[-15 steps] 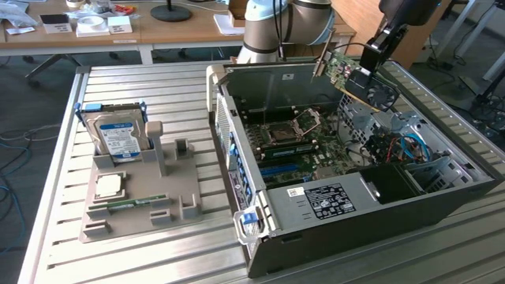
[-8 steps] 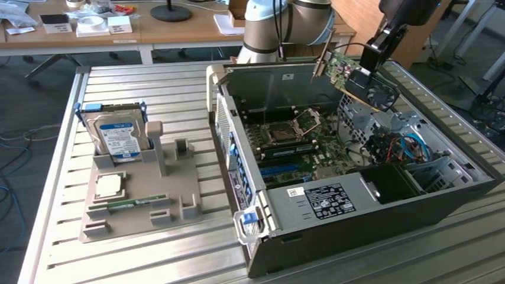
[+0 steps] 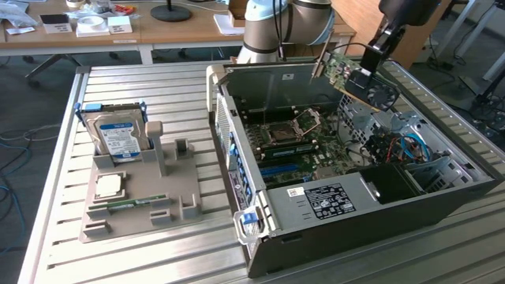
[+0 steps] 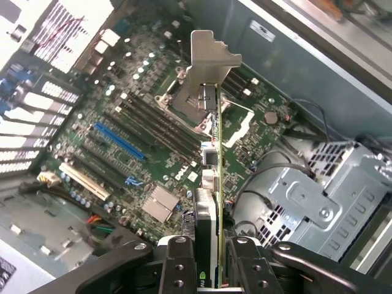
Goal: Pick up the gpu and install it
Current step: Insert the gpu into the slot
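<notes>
The gpu (image 3: 353, 76), a thin card with a black fan and a pale metal end bracket, hangs tilted in the air above the open computer case (image 3: 355, 225). My gripper (image 3: 371, 59) is shut on its upper edge. In the wrist view the gpu (image 4: 211, 153) runs edge-on away from my gripper (image 4: 208, 269), its silver bracket at the far end, with the two fingers (image 4: 180, 263) clamped on either side of the board. Below it lies the green motherboard (image 4: 153, 147) with its blue and white expansion slots and bare CPU socket (image 3: 288, 131).
A grey holder tray (image 3: 142, 201) on the slatted table (image 3: 118, 260) at the exterior view's left carries a blue-labelled hard drive (image 3: 118, 139), a CPU chip and a RAM stick. Inside the case are a drive cage (image 4: 312, 202), cables and a black power supply (image 3: 339, 198).
</notes>
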`<action>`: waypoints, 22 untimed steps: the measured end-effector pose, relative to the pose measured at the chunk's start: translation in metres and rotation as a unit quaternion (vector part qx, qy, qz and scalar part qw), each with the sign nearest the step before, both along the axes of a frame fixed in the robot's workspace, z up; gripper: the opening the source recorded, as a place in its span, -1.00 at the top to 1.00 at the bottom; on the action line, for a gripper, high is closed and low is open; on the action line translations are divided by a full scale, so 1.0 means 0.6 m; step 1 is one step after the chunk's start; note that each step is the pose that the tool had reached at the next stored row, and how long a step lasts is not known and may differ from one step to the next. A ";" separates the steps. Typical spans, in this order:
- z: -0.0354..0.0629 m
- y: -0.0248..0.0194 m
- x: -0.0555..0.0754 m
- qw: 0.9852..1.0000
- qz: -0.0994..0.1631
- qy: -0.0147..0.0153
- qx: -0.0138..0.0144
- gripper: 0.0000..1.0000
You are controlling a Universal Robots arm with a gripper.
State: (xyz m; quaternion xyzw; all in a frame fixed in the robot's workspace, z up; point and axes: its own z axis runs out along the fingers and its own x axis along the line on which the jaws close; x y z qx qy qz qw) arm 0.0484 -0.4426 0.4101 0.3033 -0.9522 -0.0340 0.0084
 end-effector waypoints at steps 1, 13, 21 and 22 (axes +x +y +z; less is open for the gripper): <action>0.000 0.0000 0.000 1.000 0.009 0.000 0.000 0.47; -0.002 0.0000 0.000 0.993 0.118 0.000 0.000 0.47; -0.004 0.0000 0.000 0.980 0.198 0.000 0.000 0.47; -0.004 0.0000 0.000 0.978 0.207 0.000 0.000 0.47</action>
